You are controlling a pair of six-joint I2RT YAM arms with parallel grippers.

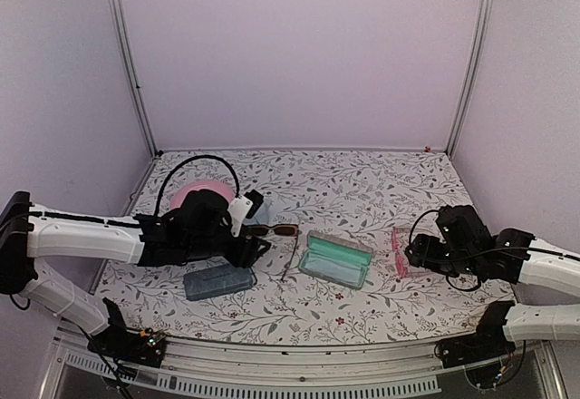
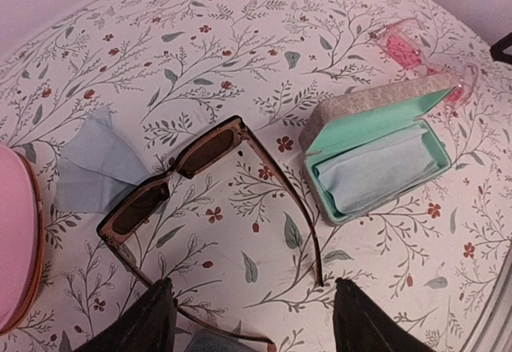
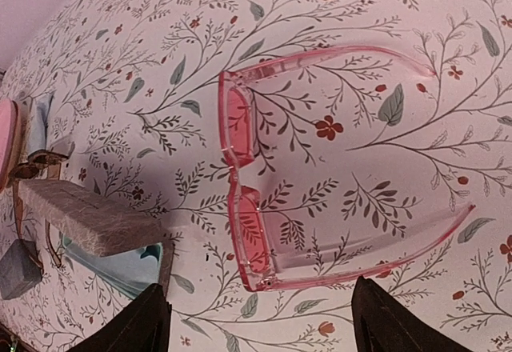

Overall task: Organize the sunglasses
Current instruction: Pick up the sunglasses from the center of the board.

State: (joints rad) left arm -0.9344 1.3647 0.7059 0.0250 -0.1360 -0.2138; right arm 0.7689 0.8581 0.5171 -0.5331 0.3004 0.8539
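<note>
Black fingers of left end effector [image 2: 254, 320] spread wide, nothing gripped. Just ahead: dark-framed sunglasses [image 2: 206, 154], unfolded, flat on floral counter [image 2: 240, 32], temple tips near fingers. Pale blue cloth [image 2: 92, 164] beyond frame front, touching it. Open case [image 2: 376, 168], mint lining, cloth inside, to right of them. Right end effector [image 3: 260, 324] also wide, empty. Pink-framed sunglasses [image 3: 238, 120] just ahead of its fingers, unfolded on counter. Closed blue-grey case [image 1: 217, 281] beside left arm.

One pair of sunglasses [image 2: 210, 150] lies left of the open case [image 2: 376, 164], the other pair [image 3: 248, 232] right of it.
</note>
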